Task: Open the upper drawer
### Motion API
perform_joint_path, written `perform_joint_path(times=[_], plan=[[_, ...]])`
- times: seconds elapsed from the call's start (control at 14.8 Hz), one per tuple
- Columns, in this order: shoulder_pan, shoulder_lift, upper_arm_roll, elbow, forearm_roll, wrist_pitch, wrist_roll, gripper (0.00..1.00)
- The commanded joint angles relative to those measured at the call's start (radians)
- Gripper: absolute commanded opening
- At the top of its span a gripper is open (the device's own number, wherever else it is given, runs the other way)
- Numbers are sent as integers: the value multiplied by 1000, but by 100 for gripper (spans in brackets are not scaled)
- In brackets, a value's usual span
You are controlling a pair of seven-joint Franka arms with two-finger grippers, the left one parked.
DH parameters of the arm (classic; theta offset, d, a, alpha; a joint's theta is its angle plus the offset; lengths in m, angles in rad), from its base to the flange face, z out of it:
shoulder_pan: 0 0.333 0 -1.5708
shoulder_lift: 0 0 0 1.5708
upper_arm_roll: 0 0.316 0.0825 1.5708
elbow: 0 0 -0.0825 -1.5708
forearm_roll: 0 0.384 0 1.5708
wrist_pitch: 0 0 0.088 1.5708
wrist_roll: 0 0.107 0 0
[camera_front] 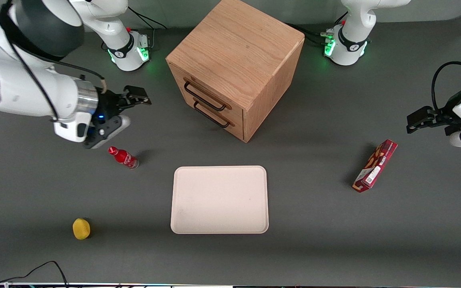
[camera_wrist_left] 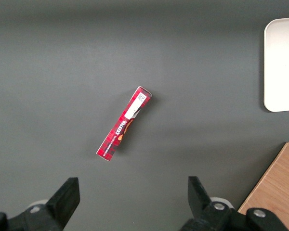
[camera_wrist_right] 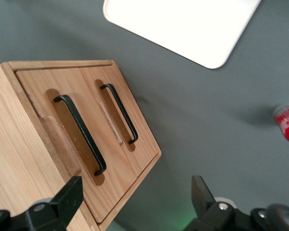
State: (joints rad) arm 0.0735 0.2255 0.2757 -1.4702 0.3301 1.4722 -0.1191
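approach step: the gripper (camera_front: 136,105) hangs wide open and empty, well apart from the light oak upper drawer (camera_wrist_right: 62,130); next, reach its thin black wire handle (camera_front: 203,98).

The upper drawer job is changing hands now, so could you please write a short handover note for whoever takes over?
Gripper: open, empty, in the air in front of the cabinet, apart from it, toward the working arm's end of the table.
Upper drawer: shut, flush with the cabinet front; its black handle is untouched. The lower drawer is shut too.
Done: nothing on the drawer yet.
Left: reach the upper handle, grip it, pull the drawer out.
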Motion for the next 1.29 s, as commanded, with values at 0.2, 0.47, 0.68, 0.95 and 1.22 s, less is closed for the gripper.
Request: perform_joint_path(times=[0.2,0.47,0.68,0.95,1.22], plan=[[144,61,-4,2,1,101,-117,100],[209,55,-4,-82,-39,187,-128,100],[230,57,8,-139,-69,261,-161,100],[249,46,17,-197,-71,316,-163,100],[253,41,33,-237,-71,339,-162,100]])
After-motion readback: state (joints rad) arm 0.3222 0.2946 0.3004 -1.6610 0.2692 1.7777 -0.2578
